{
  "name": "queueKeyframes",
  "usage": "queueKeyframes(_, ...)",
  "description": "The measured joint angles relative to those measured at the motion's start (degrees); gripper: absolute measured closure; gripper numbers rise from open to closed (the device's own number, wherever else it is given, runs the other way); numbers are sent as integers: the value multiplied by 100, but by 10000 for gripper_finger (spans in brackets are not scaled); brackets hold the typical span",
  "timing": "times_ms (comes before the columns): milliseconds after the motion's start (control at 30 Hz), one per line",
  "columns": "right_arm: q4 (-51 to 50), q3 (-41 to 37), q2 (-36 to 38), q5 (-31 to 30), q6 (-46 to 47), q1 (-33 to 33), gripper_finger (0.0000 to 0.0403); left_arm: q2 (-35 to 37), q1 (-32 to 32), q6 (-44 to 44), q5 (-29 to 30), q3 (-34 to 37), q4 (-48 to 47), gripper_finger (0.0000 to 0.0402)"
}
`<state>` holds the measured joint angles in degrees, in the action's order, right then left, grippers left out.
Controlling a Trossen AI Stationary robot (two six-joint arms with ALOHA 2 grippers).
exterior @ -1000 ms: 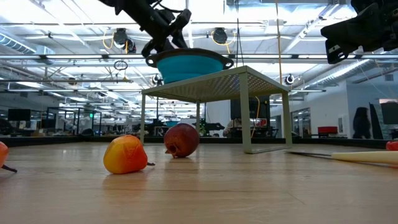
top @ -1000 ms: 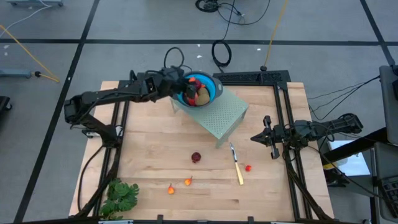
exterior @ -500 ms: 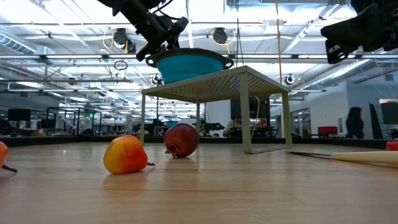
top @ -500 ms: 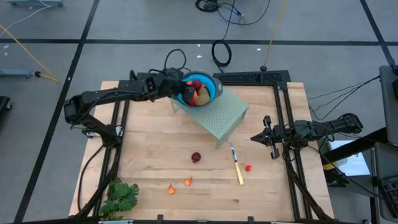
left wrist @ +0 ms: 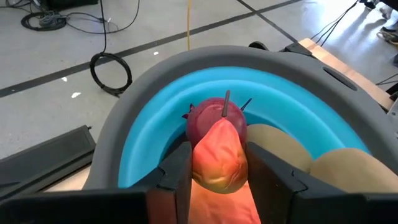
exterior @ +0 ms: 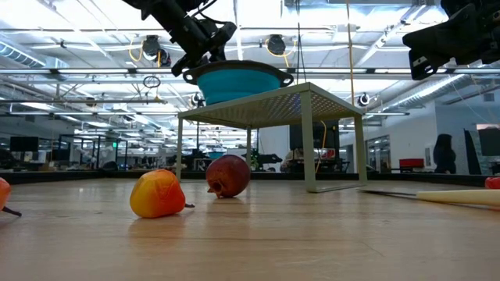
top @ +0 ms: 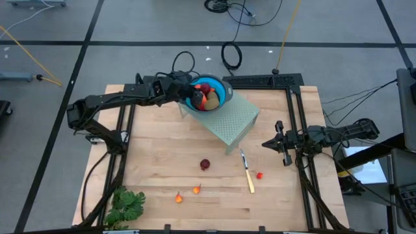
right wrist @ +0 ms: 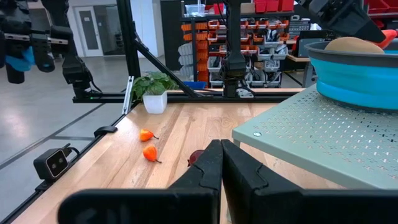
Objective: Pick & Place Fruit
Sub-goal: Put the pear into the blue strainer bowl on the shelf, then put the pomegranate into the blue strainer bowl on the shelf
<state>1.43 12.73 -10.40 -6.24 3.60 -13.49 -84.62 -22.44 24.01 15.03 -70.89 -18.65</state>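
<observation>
Left gripper (left wrist: pixel 217 177) fingers pinch the orange-red piece (left wrist: pixel 219 157) over the blue bowl (left wrist: pixel 149 118) — right gripper (right wrist: pixel 221 163) fingers pressed together, idle. Risk: a drop onto the fruit just beyond the fingers could bounce it out — release low

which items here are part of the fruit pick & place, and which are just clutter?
Job:
- orange-red piece held by left gripper over blue bowl
- dark red ball and olive-brown ovals in the bowl
- dark red ball on table
- small orange-red bits

Clutter:
- knife
- leafy bunch
- green stand
- right gripper, shut, idle
</observation>
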Motion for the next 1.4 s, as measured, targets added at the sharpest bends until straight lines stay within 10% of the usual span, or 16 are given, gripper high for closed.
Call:
queueKeyframes(500,0,0,-1,0,0,-1,403,0,0,-69,-7,0,-213,194)
queueKeyframes(1400,2,0,1,2,0,-1,403,79,1085,-81,-344,-1210,-251,192)
